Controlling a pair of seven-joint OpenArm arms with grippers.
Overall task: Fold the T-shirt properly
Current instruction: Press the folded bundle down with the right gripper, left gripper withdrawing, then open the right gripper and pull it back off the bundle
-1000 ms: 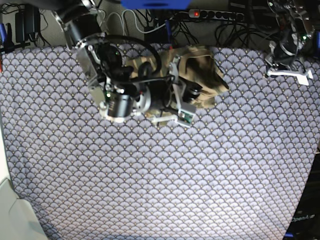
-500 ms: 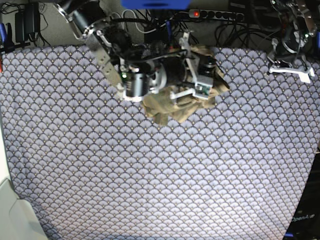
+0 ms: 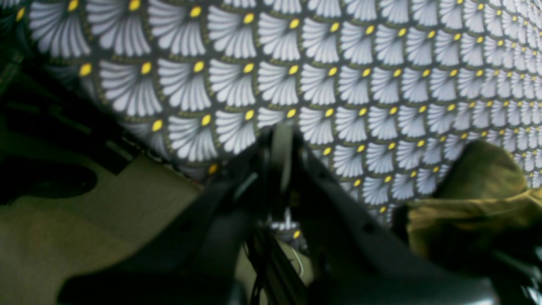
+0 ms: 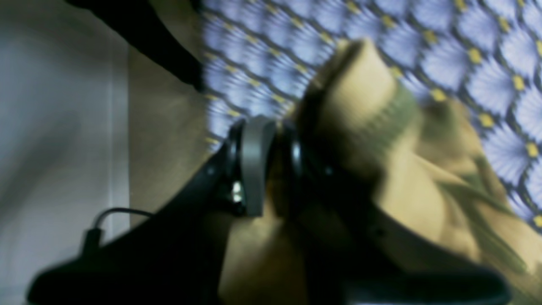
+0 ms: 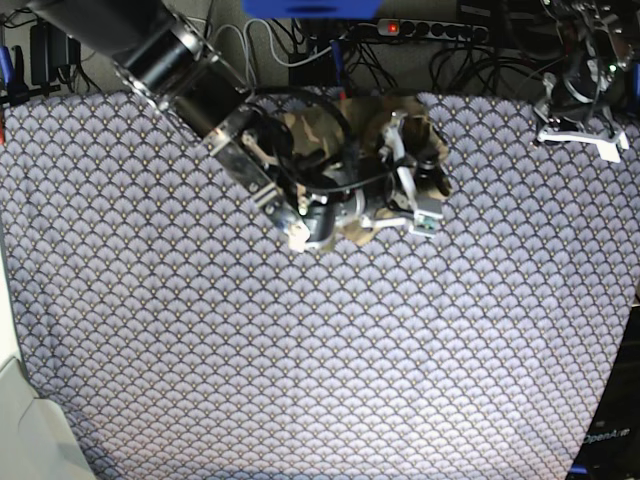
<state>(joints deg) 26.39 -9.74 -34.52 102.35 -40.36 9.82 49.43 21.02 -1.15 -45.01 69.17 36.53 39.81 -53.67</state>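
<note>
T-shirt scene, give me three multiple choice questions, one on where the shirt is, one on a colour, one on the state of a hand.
1. Where on the patterned cloth does the T-shirt lie?
A. near the far edge
B. near the front edge
C. hanging off the side

2. What colour are the dots in the cloth's fan pattern?
A. red
B. yellow
C. green

3. What is the right hand doing?
A. hanging open and empty
B. shut on the T-shirt
C. holding a cable

Answers:
1 A, the base view shows it bunched by the far edge.
2 B, the left wrist view shows yellow dots.
3 B, the right wrist view shows camouflage cloth bunched between and around its fingers.
</note>
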